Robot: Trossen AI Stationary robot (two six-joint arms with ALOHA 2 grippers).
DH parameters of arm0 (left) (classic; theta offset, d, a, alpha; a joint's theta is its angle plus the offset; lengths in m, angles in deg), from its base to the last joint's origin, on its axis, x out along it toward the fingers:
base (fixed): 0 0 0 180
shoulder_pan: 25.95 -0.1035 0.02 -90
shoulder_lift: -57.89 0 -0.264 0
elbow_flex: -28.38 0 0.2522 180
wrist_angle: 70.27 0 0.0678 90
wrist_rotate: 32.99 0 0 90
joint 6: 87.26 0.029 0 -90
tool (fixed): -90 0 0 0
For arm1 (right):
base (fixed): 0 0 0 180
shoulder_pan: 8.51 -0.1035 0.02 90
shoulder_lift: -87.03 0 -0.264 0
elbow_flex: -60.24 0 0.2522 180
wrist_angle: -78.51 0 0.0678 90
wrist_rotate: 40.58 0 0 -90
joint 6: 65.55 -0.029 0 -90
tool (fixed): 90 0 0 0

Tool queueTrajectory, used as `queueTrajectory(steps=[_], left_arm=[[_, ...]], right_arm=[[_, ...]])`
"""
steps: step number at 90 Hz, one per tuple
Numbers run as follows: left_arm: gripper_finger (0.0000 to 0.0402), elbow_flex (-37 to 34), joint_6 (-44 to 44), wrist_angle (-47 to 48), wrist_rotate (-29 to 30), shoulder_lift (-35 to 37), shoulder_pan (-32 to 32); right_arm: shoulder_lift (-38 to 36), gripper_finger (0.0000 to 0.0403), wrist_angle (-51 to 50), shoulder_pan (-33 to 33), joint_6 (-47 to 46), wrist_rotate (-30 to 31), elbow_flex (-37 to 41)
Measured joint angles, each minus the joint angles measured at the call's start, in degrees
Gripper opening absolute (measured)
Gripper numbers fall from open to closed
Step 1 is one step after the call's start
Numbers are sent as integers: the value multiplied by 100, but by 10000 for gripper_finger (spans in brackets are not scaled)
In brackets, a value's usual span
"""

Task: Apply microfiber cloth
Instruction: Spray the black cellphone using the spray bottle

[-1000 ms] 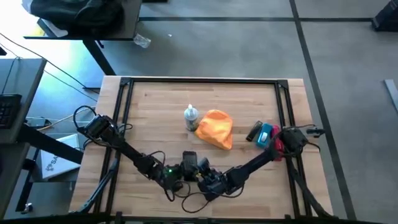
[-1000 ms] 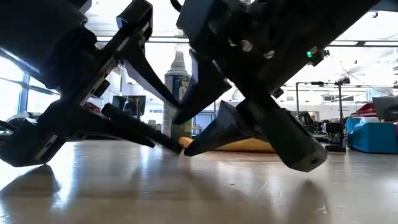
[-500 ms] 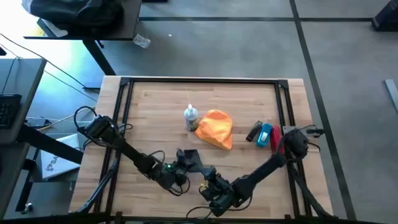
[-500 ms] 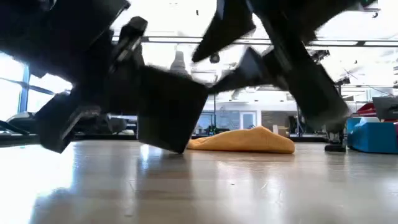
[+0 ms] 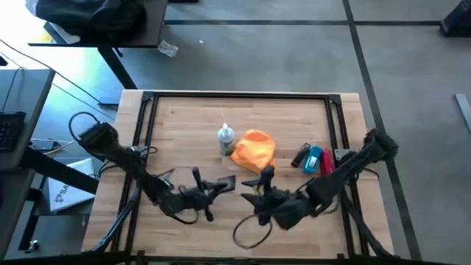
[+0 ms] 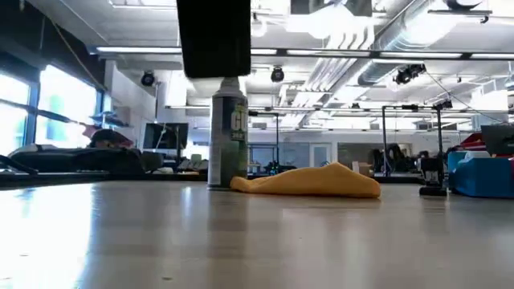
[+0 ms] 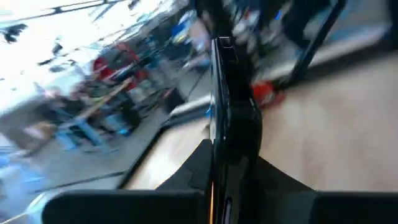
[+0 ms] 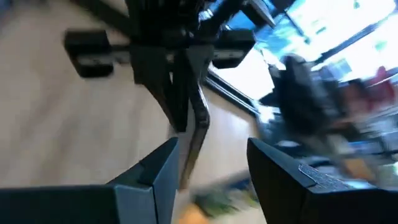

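Beyond right gripper [image 5: 259,184], apart: microfiber cloth [image 5: 255,152]; fingers parted.

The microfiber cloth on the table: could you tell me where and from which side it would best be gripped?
Probably at the raised peak of the microfiber cloth, from straight above. It lies crumpled in a low mound, humped in the low view, so a fold stands up there to pinch. The spray bottle stands close on its left, so a side approach from there looks blocked.

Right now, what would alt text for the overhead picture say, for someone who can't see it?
An orange cloth lies untouched mid-table beside a small spray bottle. Two dark robot arms meet nearer the front edge, the left tool gripping a black phone, the right tool close by.
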Motion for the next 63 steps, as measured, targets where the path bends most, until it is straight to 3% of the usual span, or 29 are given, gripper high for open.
queueTrajectory(steps=[11,21,37,63], left_arm=[[16,-4,-568,-51,-308,539,52],[16,0,-1027,-39,-580,837,70],[16,0,-1494,-121,-998,1055,108],[16,0,-1089,-643,-1328,1055,134]], right_arm=[[-199,158,320,265,-551,-1105,0],[-150,158,536,447,-659,-1632,9],[118,158,657,623,-833,-1755,14],[566,158,1031,773,-1292,-2009,16]])
